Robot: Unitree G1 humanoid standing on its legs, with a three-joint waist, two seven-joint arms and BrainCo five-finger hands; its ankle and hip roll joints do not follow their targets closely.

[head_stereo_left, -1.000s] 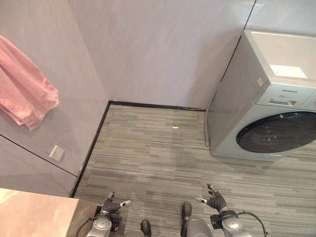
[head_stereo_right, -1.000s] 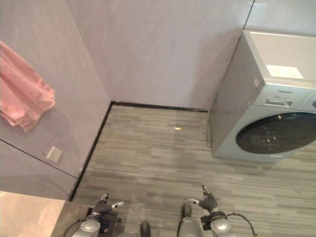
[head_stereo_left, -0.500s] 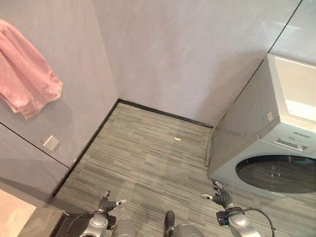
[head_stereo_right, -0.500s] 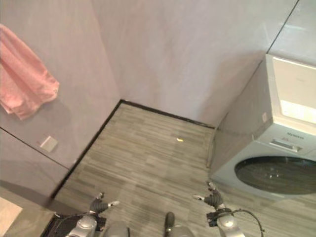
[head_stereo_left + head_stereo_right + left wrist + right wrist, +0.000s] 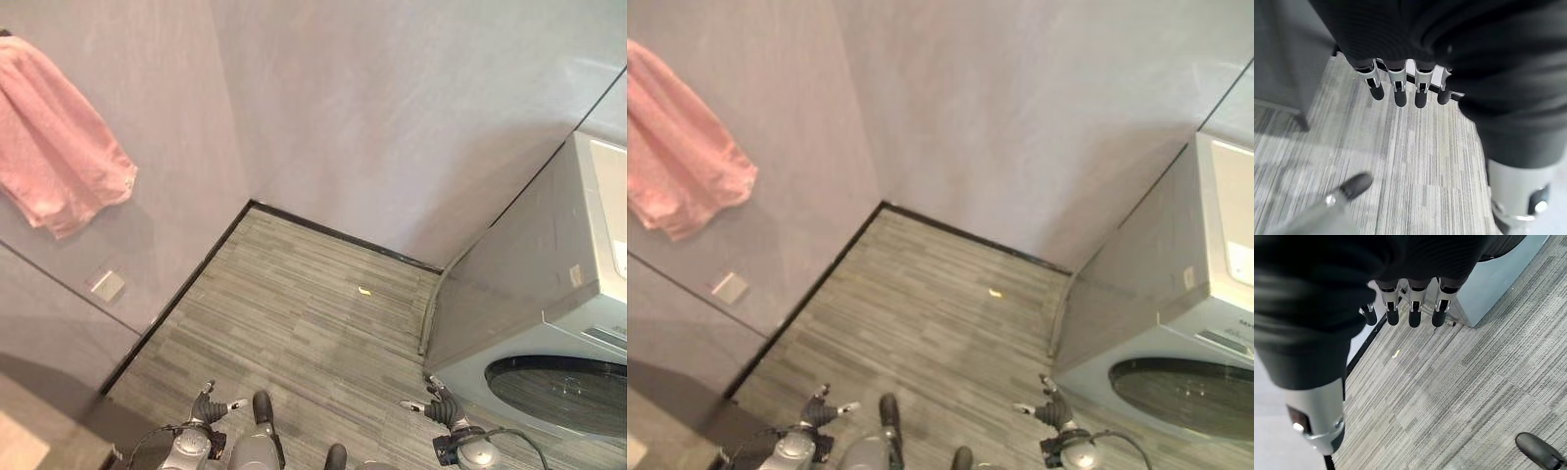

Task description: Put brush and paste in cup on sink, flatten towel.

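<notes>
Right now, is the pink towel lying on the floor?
No, the pink towel hangs bunched against the wall, well above the grey striped floor.

A pink towel (image 5: 61, 147) hanging on the left wall runs off the picture's left edge, its hanging point out of sight. The washing machine (image 5: 549, 323) at right is cut by the right edge, leaving part of its round door (image 5: 563, 394) visible. A small yellow scrap (image 5: 364, 290) on the striped floor (image 5: 294, 323) is too small to identify. A pale corner of the desk (image 5: 24, 446) is clipped at the lower left.
</notes>
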